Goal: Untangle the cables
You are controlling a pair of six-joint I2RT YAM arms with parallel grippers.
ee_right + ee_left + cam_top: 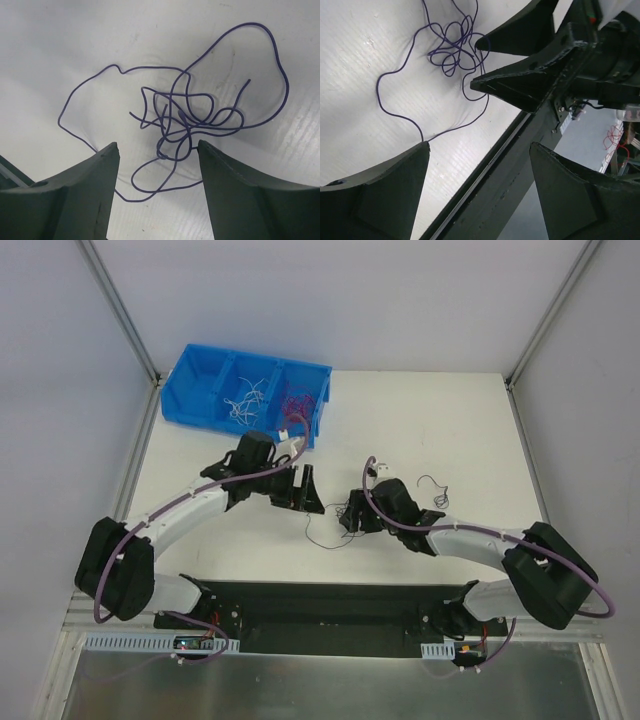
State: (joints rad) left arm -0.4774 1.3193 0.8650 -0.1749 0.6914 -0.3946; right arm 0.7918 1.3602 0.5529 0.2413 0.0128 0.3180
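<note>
Pale walls close in a white surface, with a blue bin at its far left corner holding sorted wires too small to count. The cables, a dark purple knot of loops, lie on the surface near its middle, just ahead of the right claw, which is released: its fingers stand apart with only the lowest loop running between them and nothing gripped. The left claw is also released and empty, hanging just beside the knot and close to the right claw. The main risk, as I judge it, is pinching several strands together, which would pull the knot tighter or drag the whole bunch along instead of freeing one end. Wire this thin could also slip from the pads. With both claws so near each other, a careless reach could knock them together. Whether the knot is one cable or several cannot be told. From above, the right claw covers most of it. One strand runs to the left claw's fingertip, touching or passing under it, unclear which. A loose wire lies apart to the right.
</note>
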